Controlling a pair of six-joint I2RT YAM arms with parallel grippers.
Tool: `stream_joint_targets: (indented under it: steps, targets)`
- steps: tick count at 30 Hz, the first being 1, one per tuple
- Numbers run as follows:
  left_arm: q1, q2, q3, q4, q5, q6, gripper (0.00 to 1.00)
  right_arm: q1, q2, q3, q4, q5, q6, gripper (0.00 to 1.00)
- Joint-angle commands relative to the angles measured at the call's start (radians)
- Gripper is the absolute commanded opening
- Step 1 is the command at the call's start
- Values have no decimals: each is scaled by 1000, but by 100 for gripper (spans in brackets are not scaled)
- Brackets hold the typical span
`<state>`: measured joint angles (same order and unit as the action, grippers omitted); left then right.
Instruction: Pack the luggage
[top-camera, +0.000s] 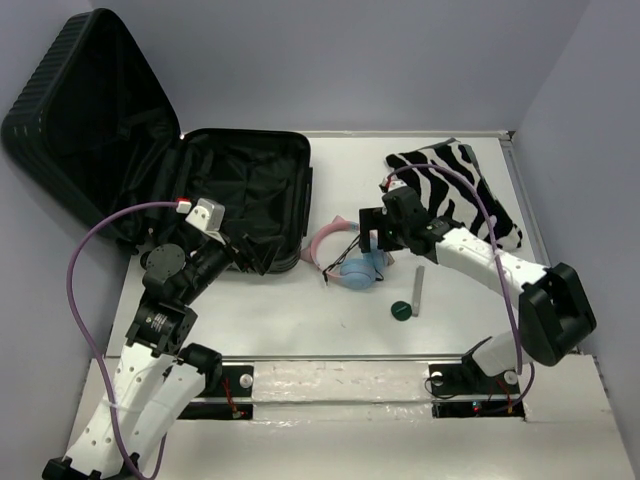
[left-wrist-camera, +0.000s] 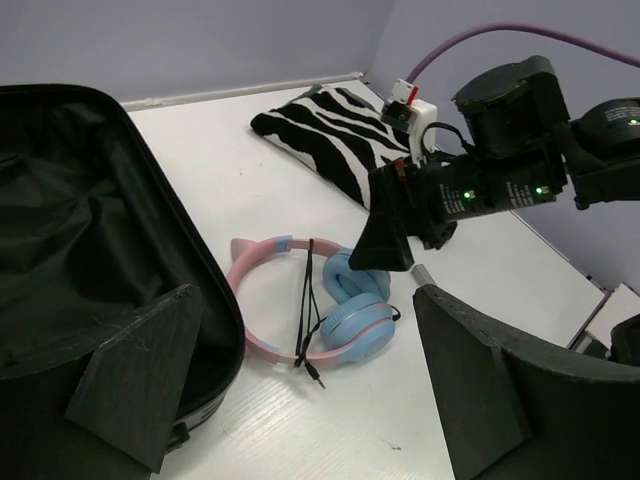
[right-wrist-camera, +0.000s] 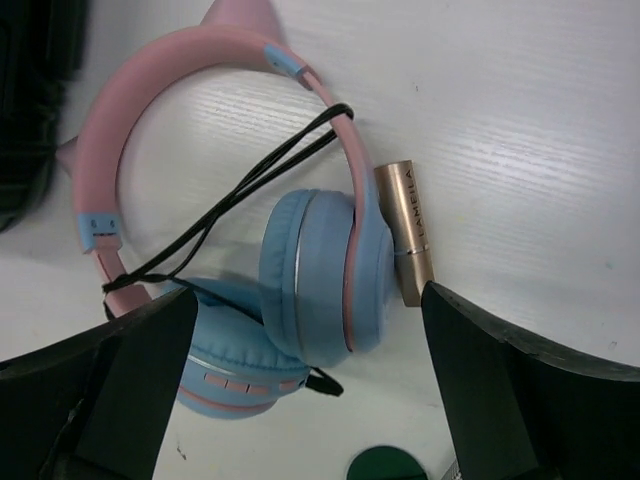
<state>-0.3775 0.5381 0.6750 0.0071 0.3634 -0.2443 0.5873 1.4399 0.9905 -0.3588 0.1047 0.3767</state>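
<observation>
**Top external view: big case open, small stuff waiting**

Top external view shows the luggage (top-camera: 150, 170) at the far left of the table (top-camera: 300, 330). It lies open, lid tipped up and back vs. the wall, black cloth inside. It's the biggest thing here. The shell looks hard and bumpy, prob. heavy, so best not to lift it. Just drop things in. The soft lining will give a bit.

Next biggest is the zebra cloth (top-camera: 455, 190), far right. It looks soft and floppy, so pinch it at an edge or a fold.

Then the headphones (right-wrist-camera: 250, 250), pink band, blue ear cups, thin black cord. They lie just beside the case's right edge. They look light but smooth, and the cord could snag. The band seems the best spot to grab.

A gold tube (right-wrist-camera: 405, 230) touches one ear cup. It looks small, hard and may roll. A grey stick (top-camera: 417, 290) and a dark green disc (top-camera: 400, 309) lie near by.

The right gripper (right-wrist-camera: 300, 400) hangs over the headphones, fingers wide apart, holding nothing. The left gripper (left-wrist-camera: 300, 400) is low by the case's near edge, fingers wide apart too, nothing in them.

Room: bare table in the front middle. Walls close on both sides, and the two arms are near each other, so go slow.
</observation>
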Motion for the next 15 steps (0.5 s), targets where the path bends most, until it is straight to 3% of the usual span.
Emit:
stream_joint_targets:
  steps: [1, 6, 11, 15]
  targets:
    - [6, -7, 11, 25, 28, 14, 99, 13, 74, 83, 37, 67, -18, 100]
    - [8, -7, 9, 24, 35, 14, 99, 22, 160, 97, 35, 119, -16, 99]
    - [8, -9, 9, 24, 40, 17, 99, 22, 192, 89, 32, 133, -10, 91]
    - [9, -7, 9, 24, 40, 16, 99, 31, 192, 91, 31, 119, -4, 72]
